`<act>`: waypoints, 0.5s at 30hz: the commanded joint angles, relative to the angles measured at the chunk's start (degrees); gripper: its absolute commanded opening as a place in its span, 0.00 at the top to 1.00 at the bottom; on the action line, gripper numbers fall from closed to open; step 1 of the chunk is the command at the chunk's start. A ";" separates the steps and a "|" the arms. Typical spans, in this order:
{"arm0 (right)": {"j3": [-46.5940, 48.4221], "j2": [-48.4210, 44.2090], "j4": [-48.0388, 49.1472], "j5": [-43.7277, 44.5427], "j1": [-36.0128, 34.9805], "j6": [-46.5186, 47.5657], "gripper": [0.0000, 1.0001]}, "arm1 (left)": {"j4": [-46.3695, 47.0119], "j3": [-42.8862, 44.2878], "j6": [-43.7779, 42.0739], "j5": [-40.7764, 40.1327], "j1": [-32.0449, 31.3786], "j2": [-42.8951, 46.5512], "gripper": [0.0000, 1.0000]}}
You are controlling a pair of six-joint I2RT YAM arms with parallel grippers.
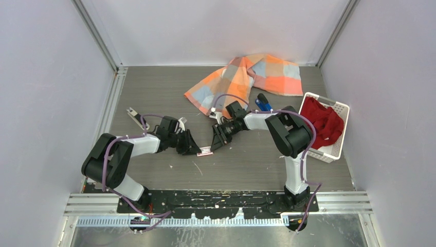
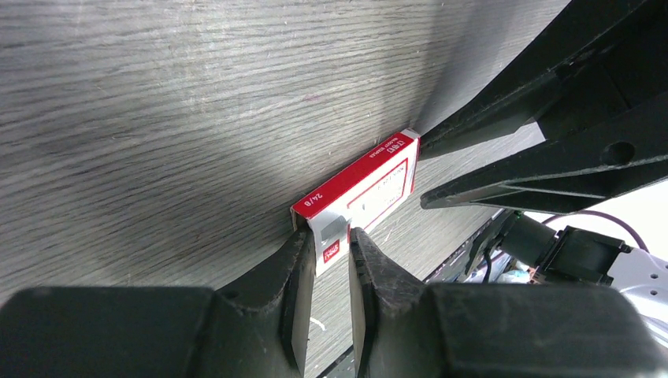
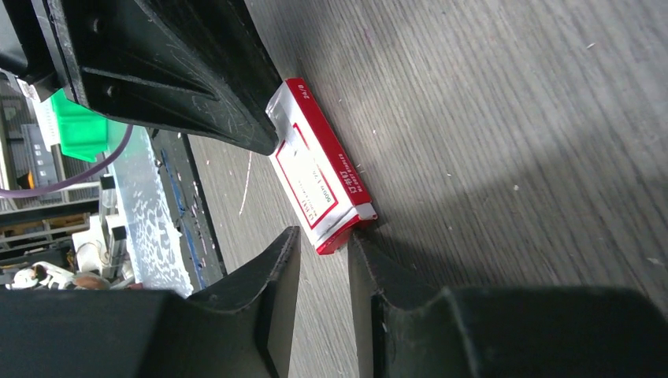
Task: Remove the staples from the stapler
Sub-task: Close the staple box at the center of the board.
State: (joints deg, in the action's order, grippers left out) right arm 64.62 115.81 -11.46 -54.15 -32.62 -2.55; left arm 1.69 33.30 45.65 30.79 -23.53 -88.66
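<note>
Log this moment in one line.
left claw: pinching staple packet flap end | right claw: at its other end, grip unclear | stapler: apart, beside checked cloth

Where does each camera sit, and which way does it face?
Top external: above and behind the bases, looking down at the table; both arms show.
Left wrist: on the left arm, facing along the left claw to the red-and-white packet.
Right wrist: on the right arm, facing along the right claw to the packet's other end.
Shared: both wrist views show the packet and the opposite claw.
</note>
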 commanded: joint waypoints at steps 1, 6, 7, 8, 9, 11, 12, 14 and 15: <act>0.91 -1.75 -1.01 6.36 0.97 3.07 0.67 | -3.39 0.18 -2.52 -4.55 -0.56 -0.12 0.76; 0.96 -1.20 -1.20 6.90 0.70 3.31 0.74 | -4.02 0.04 -2.84 -5.28 -0.55 0.20 0.77; 1.03 -0.99 -1.27 7.03 0.47 3.39 0.74 | -3.86 -0.02 -2.80 -5.23 -0.55 0.11 0.77; 1.15 -0.77 -1.34 7.26 0.21 3.50 0.75 | -3.62 -0.07 -2.72 -5.03 -0.55 -0.11 0.77; 1.21 -0.57 -1.37 7.38 0.00 3.50 0.76 | -3.41 -0.04 -2.61 -4.85 -0.55 -0.31 0.77; 1.33 -0.26 -1.47 7.67 -0.38 3.56 0.77 | -2.91 -0.14 -2.50 -4.54 -0.56 -0.69 0.78; 1.40 -0.17 -1.53 7.90 -0.53 3.55 0.78 | -2.78 -0.19 -2.42 -4.42 -0.63 -0.79 0.78; 1.47 0.00 -1.39 7.56 -0.67 3.48 0.79 | -2.29 -0.36 -2.26 -4.21 -0.64 -1.04 0.78; 1.36 0.15 -1.31 7.38 -0.76 3.28 0.80 | -2.12 -0.45 -2.23 -4.12 -0.64 -1.19 0.78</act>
State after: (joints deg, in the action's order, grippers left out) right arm 65.10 115.74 -12.67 -51.46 -32.75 -1.19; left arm 1.23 33.41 45.01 30.06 -23.77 -88.49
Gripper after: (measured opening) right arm 0.212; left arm 0.217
